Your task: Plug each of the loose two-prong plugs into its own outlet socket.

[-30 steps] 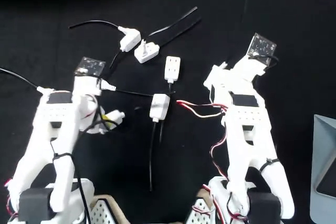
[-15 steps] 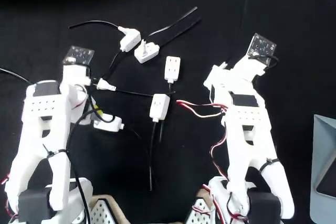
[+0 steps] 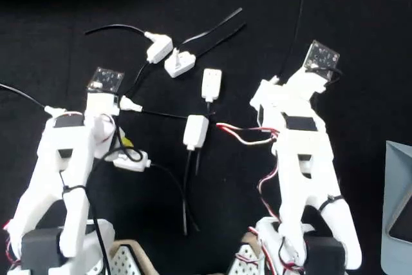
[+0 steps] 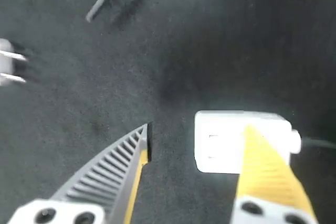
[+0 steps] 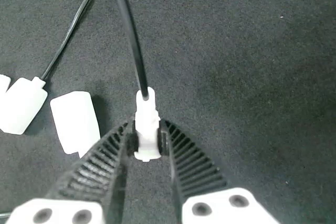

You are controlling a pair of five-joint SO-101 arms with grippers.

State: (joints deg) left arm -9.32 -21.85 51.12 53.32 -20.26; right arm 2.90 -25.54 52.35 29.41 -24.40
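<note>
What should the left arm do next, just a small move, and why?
Probably shift the open left gripper sideways so the outlet socket sits between its fingers; it now lies partly under the yellow one. The right gripper holds a plug.

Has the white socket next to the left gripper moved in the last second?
Yes. The left socket has slid nearer to the arm bases, away from the middle socket, which kept its place.

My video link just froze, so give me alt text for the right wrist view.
The right gripper is shut on a white plug, whose black cord runs away across the black table cover. Two white blocks lie off to one side, one trailing a thin cord.
</note>
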